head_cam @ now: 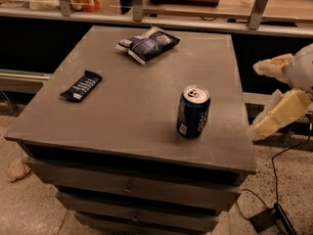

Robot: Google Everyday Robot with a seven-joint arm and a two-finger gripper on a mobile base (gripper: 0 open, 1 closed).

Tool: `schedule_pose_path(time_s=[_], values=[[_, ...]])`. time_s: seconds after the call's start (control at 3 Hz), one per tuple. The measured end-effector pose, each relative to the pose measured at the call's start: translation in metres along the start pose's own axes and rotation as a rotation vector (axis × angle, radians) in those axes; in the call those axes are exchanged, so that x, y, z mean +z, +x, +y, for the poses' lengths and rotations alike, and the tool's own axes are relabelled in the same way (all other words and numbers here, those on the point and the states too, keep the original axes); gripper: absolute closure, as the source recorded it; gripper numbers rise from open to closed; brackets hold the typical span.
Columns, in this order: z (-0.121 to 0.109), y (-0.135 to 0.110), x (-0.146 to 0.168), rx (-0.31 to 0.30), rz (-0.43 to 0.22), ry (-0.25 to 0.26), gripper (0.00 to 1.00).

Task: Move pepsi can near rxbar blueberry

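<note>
Reach step: pepsi can (pixel 192 111) untouched.
Our gripper (pixel 258 99) hangs right of it, fingers released; next we must grasp it.

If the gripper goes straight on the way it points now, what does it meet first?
Probably the pepsi can. The gripper, right of the table with fingers open, points left toward it; nothing lies between. Its lower finger might touch the table edge first; depth is unclear.

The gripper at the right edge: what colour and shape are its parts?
The gripper, just right of the table, has two blocky fingers of pale cream colour, tapering to blunt tips. They join a rounded white body. No markings or cables show on it.
</note>
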State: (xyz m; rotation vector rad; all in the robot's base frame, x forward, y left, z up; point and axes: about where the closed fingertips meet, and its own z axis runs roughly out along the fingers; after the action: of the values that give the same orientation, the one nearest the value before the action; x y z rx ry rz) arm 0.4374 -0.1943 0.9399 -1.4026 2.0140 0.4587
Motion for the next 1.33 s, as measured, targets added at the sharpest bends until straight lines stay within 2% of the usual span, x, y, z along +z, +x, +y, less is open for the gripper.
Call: schedule_pose_path(time_s=[0.33, 1.0, 1.33], values=[[0.011, -0.013, 0.012, 0.023, -0.163, -0.056, 0.00], [0.011, -0.022, 0.022, 0.012, -0.228, -0.057, 0.00], [0.001, -0.028, 0.042, -0.022, -0.292, -0.067, 0.00]])
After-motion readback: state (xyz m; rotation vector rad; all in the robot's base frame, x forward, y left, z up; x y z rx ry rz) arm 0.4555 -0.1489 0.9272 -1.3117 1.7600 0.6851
